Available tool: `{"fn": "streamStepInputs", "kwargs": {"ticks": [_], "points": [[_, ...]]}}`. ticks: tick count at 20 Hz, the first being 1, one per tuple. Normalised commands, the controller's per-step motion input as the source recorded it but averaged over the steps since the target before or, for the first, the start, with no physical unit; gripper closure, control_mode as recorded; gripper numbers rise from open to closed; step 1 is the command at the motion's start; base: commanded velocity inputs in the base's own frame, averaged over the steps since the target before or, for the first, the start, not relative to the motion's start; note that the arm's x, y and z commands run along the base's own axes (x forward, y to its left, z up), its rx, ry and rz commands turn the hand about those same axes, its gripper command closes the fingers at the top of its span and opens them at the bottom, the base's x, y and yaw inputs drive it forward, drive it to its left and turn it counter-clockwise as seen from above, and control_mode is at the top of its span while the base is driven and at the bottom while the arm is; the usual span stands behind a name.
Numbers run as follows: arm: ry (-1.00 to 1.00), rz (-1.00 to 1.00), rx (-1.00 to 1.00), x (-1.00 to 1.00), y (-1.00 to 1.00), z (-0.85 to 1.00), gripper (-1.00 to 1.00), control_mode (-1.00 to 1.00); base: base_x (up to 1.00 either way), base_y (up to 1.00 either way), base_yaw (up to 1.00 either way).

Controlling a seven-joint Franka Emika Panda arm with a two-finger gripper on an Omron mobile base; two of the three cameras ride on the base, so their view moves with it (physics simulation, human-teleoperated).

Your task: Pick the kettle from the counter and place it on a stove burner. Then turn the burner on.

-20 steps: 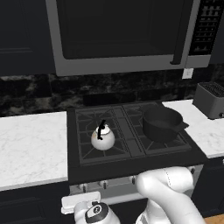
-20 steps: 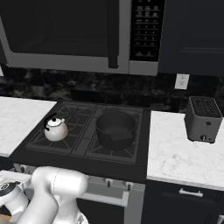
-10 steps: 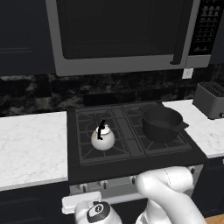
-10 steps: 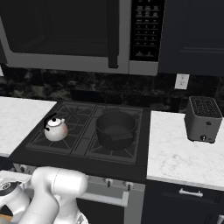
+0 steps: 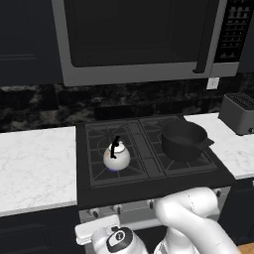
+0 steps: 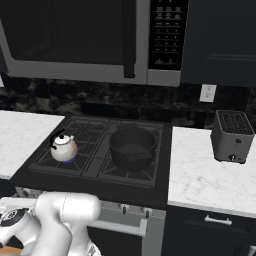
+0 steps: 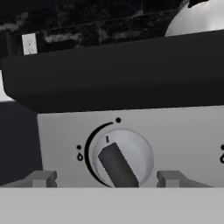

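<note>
Hand view: the tool point(image 7: 107, 179) faces the grey control panel point(image 7: 183, 131) on the stove front, its two grey fingertips point(image 7: 41, 178) standing apart, one on each side of the round silver burner knob with a black bar grip point(image 7: 120, 161). Nothing is clamped between them. The bar runs on a slant, from the centre of the frame toward the lower right, so its long axis lies across neither the line joining the fingertips nor square to it. The knob sits dead ahead, centred in the gap; closing on it probably calls for a roll of the tool to match that slant.

Left base view: the small round silvery-white kettle with a black arched handle point(image 5: 116, 156) stands at centre frame on the front-left burner grate of the black gas cooktop point(image 5: 101, 171), with a faint blue glow at its base. The white marble-look worktop point(image 5: 34, 163) lies at left, well apart from the kettle.
</note>
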Motion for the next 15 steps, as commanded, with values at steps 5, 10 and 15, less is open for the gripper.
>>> {"fn": "streamStepInputs", "kwargs": {"ticks": [5,10,15], "points": [[-0.15,0.01,-0.07,-0.32,0.36,0.58,-1.0,-1.0,0.0,0.0,0.0],[-0.13,0.02,-0.07,-0.38,0.33,0.52,-1.0,-1.0,0.0,0.0,0.0],[-0.06,0.01,-0.06,-0.66,0.29,0.09,-1.0,-1.0,0.0,0.0,0.0]]}}
